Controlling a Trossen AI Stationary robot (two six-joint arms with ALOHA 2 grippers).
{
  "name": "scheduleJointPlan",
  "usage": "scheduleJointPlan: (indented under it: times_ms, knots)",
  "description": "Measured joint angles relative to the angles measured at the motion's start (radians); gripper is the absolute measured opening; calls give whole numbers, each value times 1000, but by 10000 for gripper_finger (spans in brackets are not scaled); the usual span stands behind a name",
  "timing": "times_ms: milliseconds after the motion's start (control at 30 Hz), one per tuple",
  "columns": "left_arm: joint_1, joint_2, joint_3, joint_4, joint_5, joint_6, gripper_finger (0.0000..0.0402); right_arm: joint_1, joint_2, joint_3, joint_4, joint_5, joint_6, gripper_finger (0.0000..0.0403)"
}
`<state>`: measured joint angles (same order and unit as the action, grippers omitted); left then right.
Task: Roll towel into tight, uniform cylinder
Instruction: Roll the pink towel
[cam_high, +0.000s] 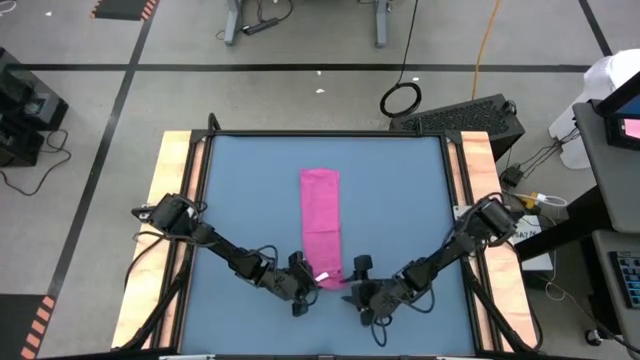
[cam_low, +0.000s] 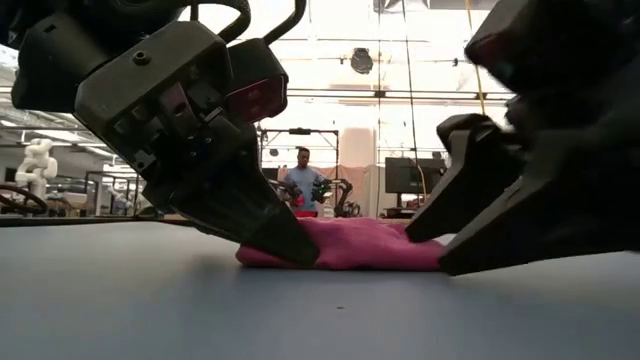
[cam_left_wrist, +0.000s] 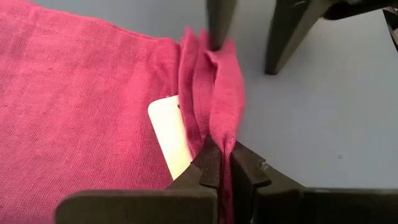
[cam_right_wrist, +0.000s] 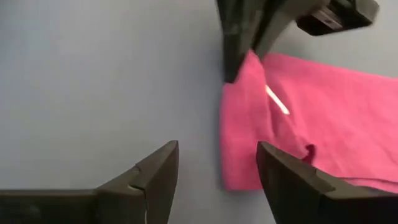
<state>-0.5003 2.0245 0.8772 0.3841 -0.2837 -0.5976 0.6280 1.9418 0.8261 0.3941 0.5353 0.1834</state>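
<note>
The magenta-pink towel (cam_high: 321, 215) lies on the blue tabletop as a long narrow strip running from far to near. It also shows in the low view (cam_low: 360, 245). A small white tag (cam_left_wrist: 171, 134) lies on it by its near edge. My left gripper (cam_high: 312, 280) is shut on the towel's near edge (cam_left_wrist: 221, 124). My right gripper (cam_right_wrist: 217, 168) is open at the towel's near right corner (cam_right_wrist: 239, 168), one finger over the cloth (cam_right_wrist: 292, 180) and one over bare table (cam_right_wrist: 152, 177). My left gripper pinches a raised ridge of the towel's near edge (cam_left_wrist: 224, 134) between its two fingers, beside the white tag. The cloth there is bunched into several layers. The fingers slant down from the table's left. The rest of the towel lies flat on the table. My right gripper: I cannot tell whether its finger (cam_left_wrist: 217, 22) touches the ridge's far end.
Bare blue tabletop (cam_high: 400, 200) lies on both sides of the towel, framed by wooden side rails (cam_high: 172, 200). A person (cam_low: 302, 180) stands far off in the room behind the table.
</note>
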Motion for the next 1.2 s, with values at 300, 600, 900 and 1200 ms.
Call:
scheduleJointPlan:
  times_ms: [300,600,900,1200]
  knots:
    - [-1,-1,0,-5,10,0,11,-48,7,0,16,-24,-15,208]
    - [-2,-1,0,-5,14,0,11,-112,5,2,6,-154,60,210]
    - [-5,-2,-1,12,9,1,58,-125,2,4,-38,-165,149,133]
    - [-21,-106,-4,-77,6,121,185,-141,1,4,-47,-234,246,54]
